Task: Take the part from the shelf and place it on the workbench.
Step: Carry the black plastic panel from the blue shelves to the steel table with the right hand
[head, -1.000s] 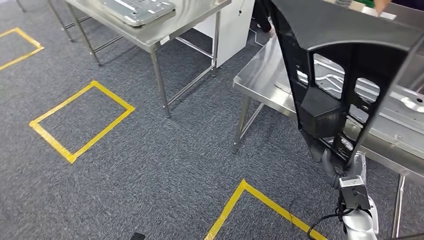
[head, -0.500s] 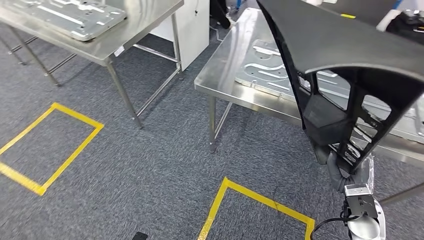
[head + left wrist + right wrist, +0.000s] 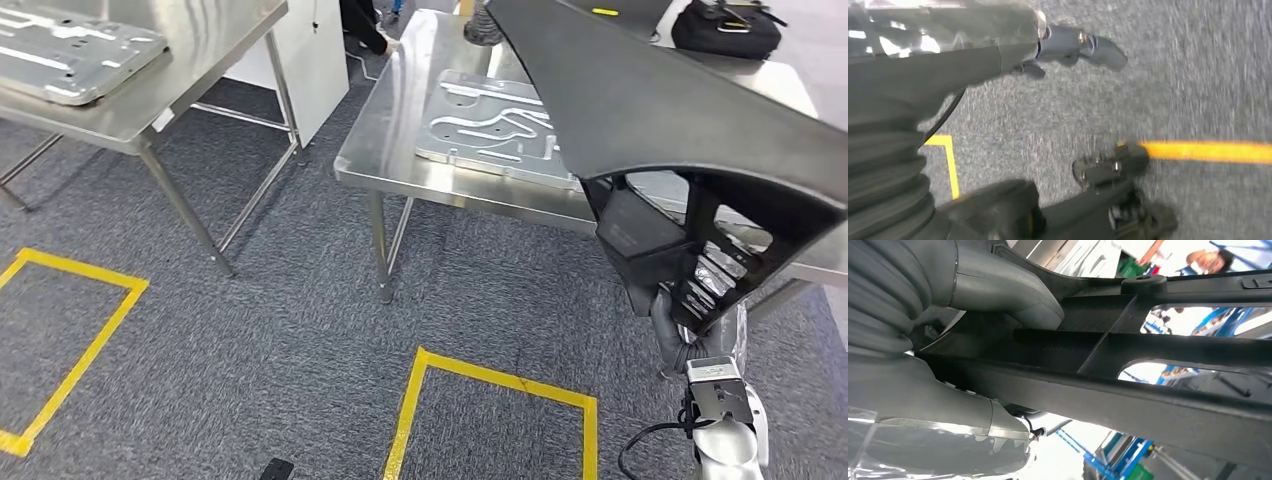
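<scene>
the part (image 3: 660,110), a big black moulded plastic panel with a ribbed frame and cut-out windows on its underside, is already off the shelf and in the air, so the pick-up half of the job looks done; what remains, as i judge it, is to close the last stretch to the steel worktop (image 3: 395,150) ahead and set the panel down on it. the right hand (image 3: 690,335) grips the panel at its lower framed end, and in the right wrist view the grey thumb (image 3: 1013,290) lies pressed against one of the black ribs with the fingers wrapped round the frame, so the hold looks firm. the panel is held up over the carpet in front of the near right part of the worktop, not touching it, and hides a good share of the surface. its long axis runs from the held end, low and close to the robot, up and away toward the far left, with the broad smooth face turned upward and the narrower tip pointing away toward the worktop. a pressed metal sheet (image 3: 495,125) already lies flat on the worktop just beyond where the panel hangs. the left hand (image 3: 1068,45) hangs over the grey carpet with its fingers loosely apart and nothing in them.
</scene>
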`<state>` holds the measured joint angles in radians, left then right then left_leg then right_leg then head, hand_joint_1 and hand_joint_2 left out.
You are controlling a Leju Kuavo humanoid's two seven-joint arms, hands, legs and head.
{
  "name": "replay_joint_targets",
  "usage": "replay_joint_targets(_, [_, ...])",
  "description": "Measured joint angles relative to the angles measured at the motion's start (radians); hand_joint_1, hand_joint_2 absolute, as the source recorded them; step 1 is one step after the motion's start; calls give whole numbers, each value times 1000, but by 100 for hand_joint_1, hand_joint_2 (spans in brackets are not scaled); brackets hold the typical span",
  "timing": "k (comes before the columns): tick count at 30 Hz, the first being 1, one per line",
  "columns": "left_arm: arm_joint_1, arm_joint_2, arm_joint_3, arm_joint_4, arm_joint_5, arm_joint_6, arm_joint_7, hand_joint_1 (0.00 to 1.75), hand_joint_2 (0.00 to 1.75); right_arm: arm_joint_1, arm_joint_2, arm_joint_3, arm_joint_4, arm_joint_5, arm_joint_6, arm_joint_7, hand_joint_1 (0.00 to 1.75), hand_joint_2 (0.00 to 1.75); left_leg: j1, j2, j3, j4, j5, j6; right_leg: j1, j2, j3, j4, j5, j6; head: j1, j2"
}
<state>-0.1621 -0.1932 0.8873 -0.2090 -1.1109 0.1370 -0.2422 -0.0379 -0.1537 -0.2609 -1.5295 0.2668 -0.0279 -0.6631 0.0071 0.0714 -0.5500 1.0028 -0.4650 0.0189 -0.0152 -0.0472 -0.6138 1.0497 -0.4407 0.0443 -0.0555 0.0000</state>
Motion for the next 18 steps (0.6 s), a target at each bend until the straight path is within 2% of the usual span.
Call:
replay_joint_targets(1, [0,-1,0,0,0,0,0,0,175,1,0,0,-1,0,0,0,157,175,-2,9,2,0,-3,-5,5,-12,17,-35,7,-8,0,0])
replay_joint_targets(2, [0,-1,0,0,0,0,0,0,175,3,0,0,-1,0,0,0,157,175,-4,18,5,0,-5,-10,9,-14,20,-46,6,-15,0,0])
replay_joint_targets(4, [-1,-2,0,0,0,0,2,0,175,9,0,0,-3,1,0,0,157,175,-3,30,9,-1,-10,-22,8,9,19,-50,9,-27,0,0])
replay_joint_targets(6, [-1,-2,0,0,0,0,3,0,175,11,0,0,-6,1,-1,0,157,175,0,-1,1,31,-36,-32,2,30,24,-58,13,-39,0,0])
replay_joint_targets(8, [1,-2,0,0,0,0,5,0,175,9,2,0,-8,1,0,0,157,175,4,-47,-48,142,-96,-36,0,49,28,-62,15,-48,0,0])
replay_joint_targets(9, [3,-2,0,0,0,0,7,0,175,8,3,0,-8,1,0,0,157,175,5,-56,-83,212,-125,-37,1,59,28,-61,15,-50,0,0])
replay_joint_targets(10, [5,-2,0,0,0,0,9,0,175,9,4,0,-8,1,0,0,157,175,5,-60,-113,267,-141,-38,2,69,28,-60,14,-52,0,0])
replay_joint_targets(11, [6,-2,0,0,0,0,11,0,175,9,4,0,-8,3,-1,0,157,175,5,-62,-128,289,-136,-38,2,78,28,-58,12,-53,0,0])
replay_joint_targets(12, [6,-2,0,0,0,0,13,0,175,9,4,0,-8,5,-2,0,157,175,5,-62,-125,272,-111,-38,3,86,29,-56,10,-53,0,0])
replay_joint_targets(14, [3,-1,0,0,0,1,13,0,175,9,5,0,-8,11,-4,0,157,175,5,-67,-78,149,-32,-32,2,100,33,-49,3,-48,0,0])
replay_joint_targets(15, [1,-1,0,0,0,1,12,0,175,9,5,0,-9,13,-6,0,157,175,5,-72,-51,86,-6,-29,4,105,33,-44,-1,-44,0,0])
replay_joint_targets(16, [-1,-1,0,0,0,0,11,0,175,10,5,0,-10,14,-7,0,157,175,4,-77,-34,45,7,-25,5,109,31,-40,-3,-39,0,0])
replay_joint_targets(18, [-2,-1,-1,0,-2,0,9,0,175,14,5,0,-16,16,-12,0,157,175,1,-81,-25,20,6,-16,7,112,26,-36,-5,-28,0,0])
